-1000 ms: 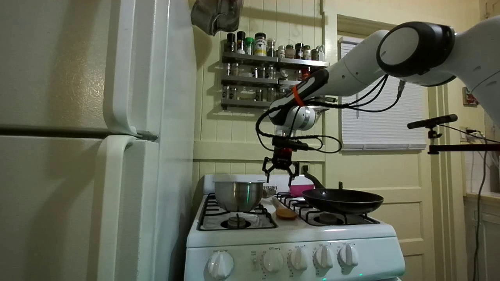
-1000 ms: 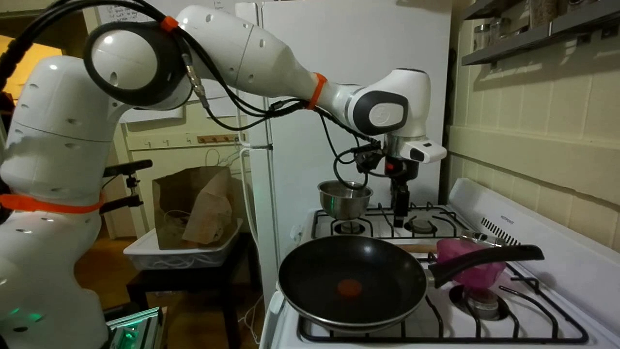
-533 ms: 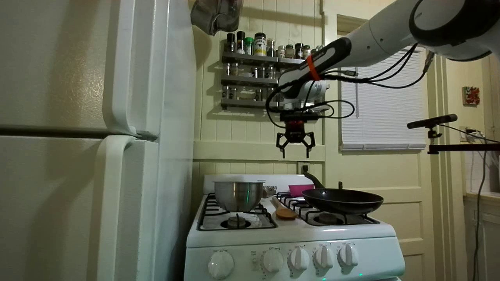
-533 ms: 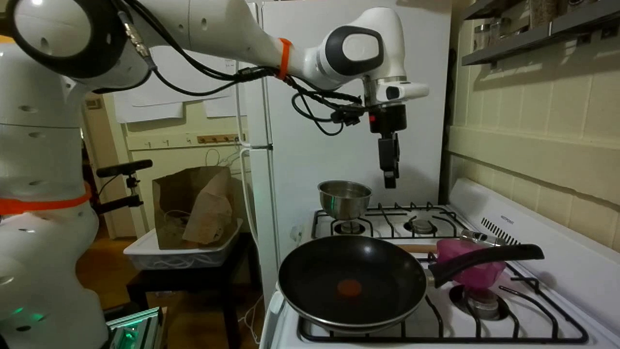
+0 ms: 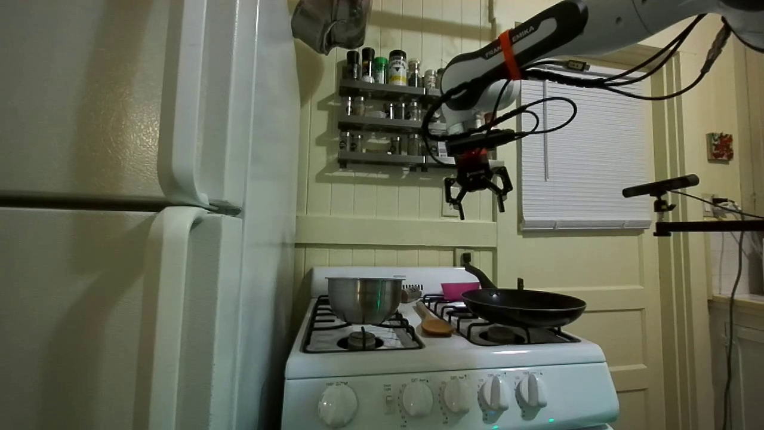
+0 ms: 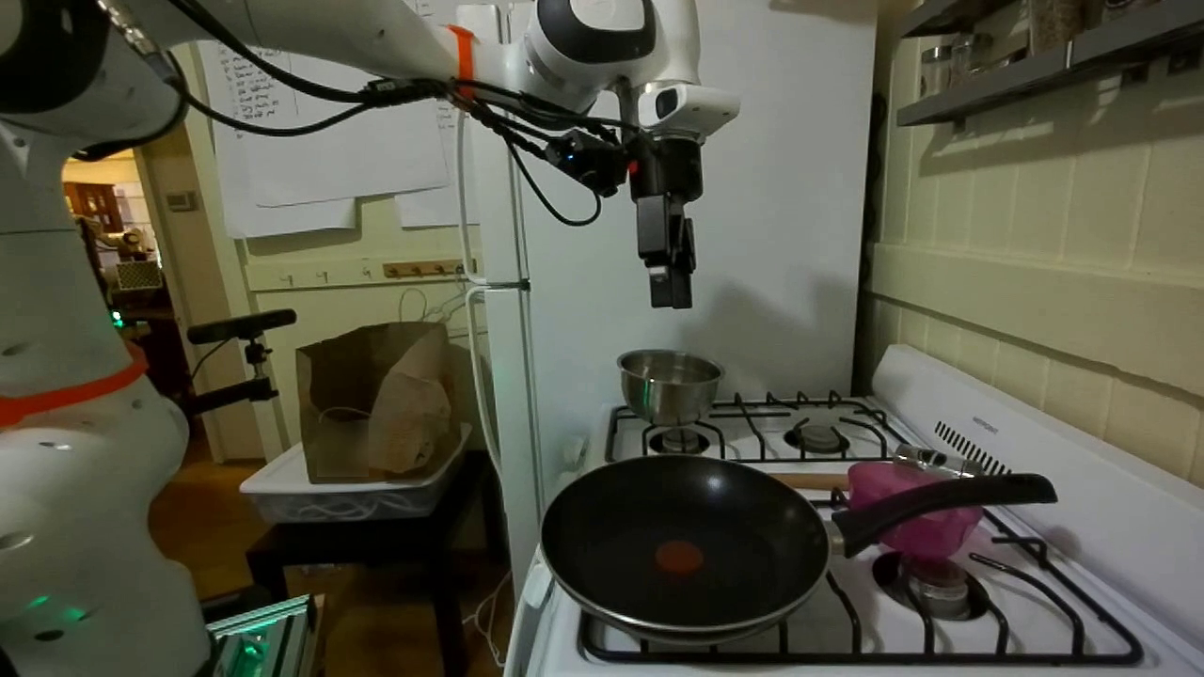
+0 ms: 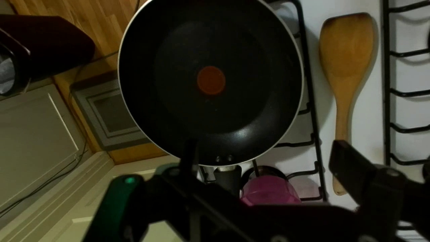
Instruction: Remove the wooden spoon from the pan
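In an exterior view, the pot (image 5: 364, 301) is standing below and left of the jaws, a grate (image 7: 386, 80) bearing its weight. Less far left beneath them, the wooden spoon (image 5: 434, 325) is lying flat on the worktop (image 5: 441, 355), outside the pan (image 5: 524, 309), so the removal is looking done. The jaws are hanging apart, gripping nothing, presumably because nothing is needing lifting. Below and right of them, the pan is sitting on its own grate.
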Motion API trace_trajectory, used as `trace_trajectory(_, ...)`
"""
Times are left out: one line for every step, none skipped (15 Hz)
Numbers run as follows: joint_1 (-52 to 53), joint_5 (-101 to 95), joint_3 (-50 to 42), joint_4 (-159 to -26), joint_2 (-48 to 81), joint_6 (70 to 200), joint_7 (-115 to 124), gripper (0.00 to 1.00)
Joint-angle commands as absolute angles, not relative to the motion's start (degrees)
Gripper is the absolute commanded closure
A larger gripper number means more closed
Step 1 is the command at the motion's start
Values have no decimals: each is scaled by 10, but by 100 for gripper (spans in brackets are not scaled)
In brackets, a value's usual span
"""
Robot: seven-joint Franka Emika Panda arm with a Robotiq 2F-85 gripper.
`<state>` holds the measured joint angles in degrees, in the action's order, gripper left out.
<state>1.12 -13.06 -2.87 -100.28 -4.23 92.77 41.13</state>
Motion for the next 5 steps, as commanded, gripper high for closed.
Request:
trace_trajectory(0,-130,-18,-1005,-42,927,410,0)
trace_trajectory(0,-130,-18,-1007,-41,927,409,0)
trace_trajectory(0,-130,-18,-1007,-40,926,409,0)
trace_trajectory(0,-130,-18,-1007,-40,926,409,0)
trace_trajectory(0,-130,-18,-1008,-40,926,408,0)
